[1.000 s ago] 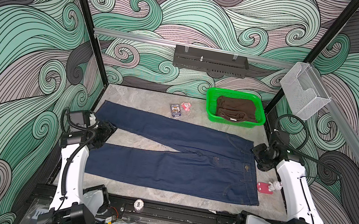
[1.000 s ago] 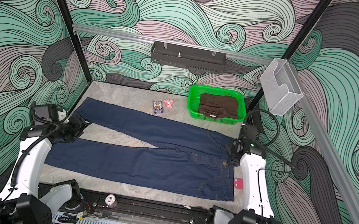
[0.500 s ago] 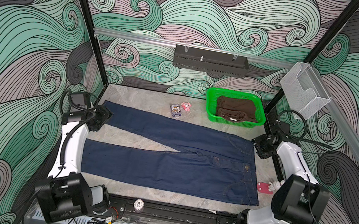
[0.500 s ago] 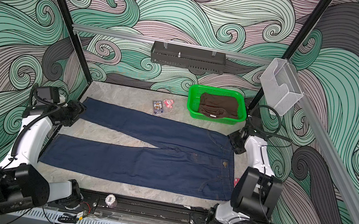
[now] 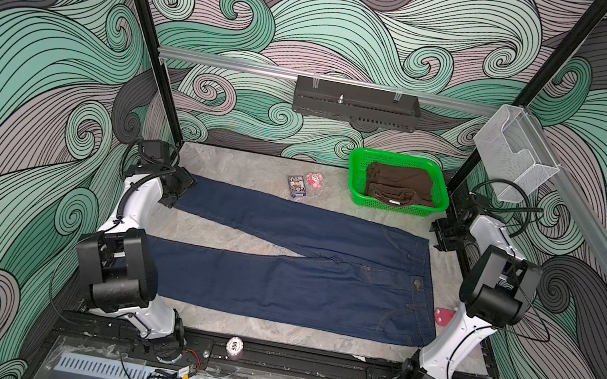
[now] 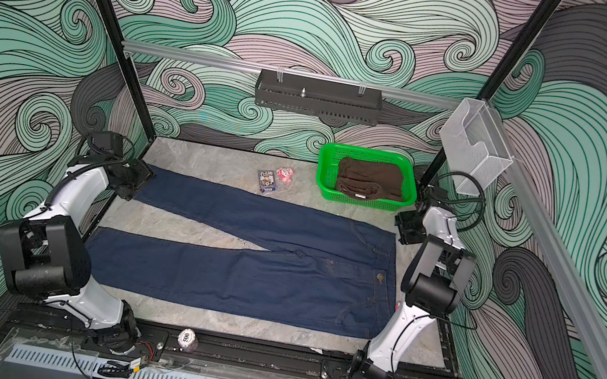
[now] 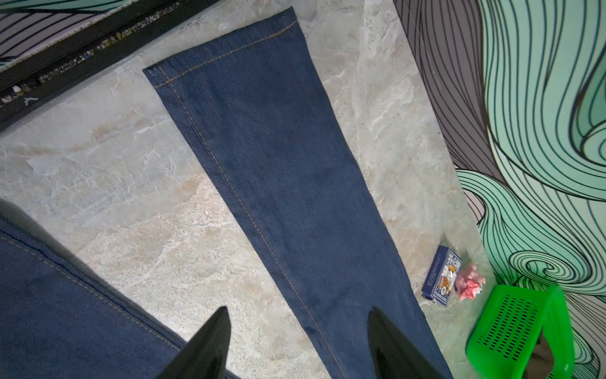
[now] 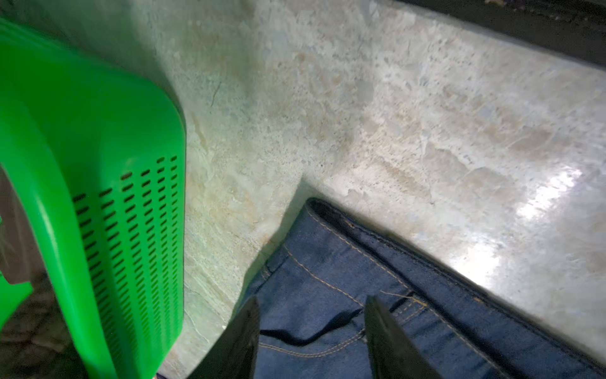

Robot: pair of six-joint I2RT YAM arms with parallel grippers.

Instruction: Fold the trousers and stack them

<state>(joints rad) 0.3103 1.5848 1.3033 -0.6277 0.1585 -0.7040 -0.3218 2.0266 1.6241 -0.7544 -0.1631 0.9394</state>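
Navy trousers flat on tabletop, hems toward left edge, waistband along right edge. Left pincer, jaws apart, over far leg; right pincer, jaws apart, over far waistband corner, near green basket. Bare tabletop between legs.

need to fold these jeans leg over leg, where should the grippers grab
I'd pinch the trousers at the far leg's hem with the left gripper and the far waistband corner with the right gripper, from above: they lie flat, so only edges offer the jaws a lip.
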